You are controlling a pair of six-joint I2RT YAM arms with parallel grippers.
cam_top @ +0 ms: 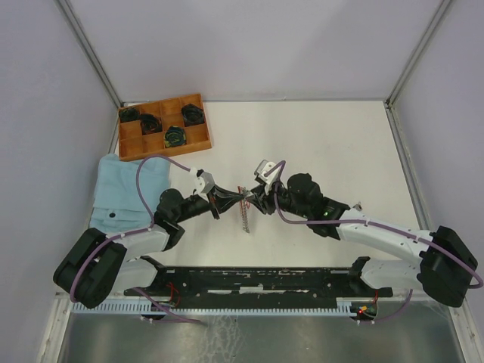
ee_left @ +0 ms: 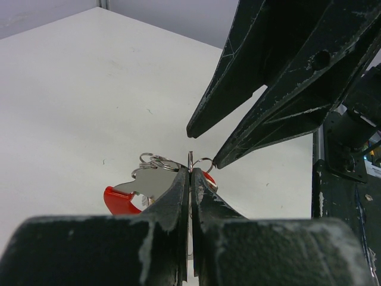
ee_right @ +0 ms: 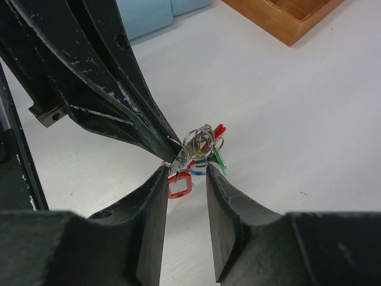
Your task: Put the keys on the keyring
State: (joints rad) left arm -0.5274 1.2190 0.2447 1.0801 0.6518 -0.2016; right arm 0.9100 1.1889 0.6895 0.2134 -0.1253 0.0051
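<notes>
Light level: bright, even and diffuse, falling from overhead; the white counter [cam_top: 325,144] reads clean, not blown out.
Shadows: soft and pale; a faint grey smudge under the arms in the top view, hardly any beneath the keys [ee_right: 217,159].
Glare: small glints on the keyring [ee_right: 201,140]; dull sheen on scuffed black paint.
Focus, left wrist: left end effector [ee_left: 190,171] soft and smeared toward the bottom edge; metal at its tips fairly crisp.
Focus, right wrist: right end effector [ee_right: 186,171] blurred at the near edge; ring cluster sharp.
Distortion: top view is wide-angle; wall rails [cam_top: 89,51] splay outward.
Bottom strip, top view: hazy reflection on grey metal.
</notes>
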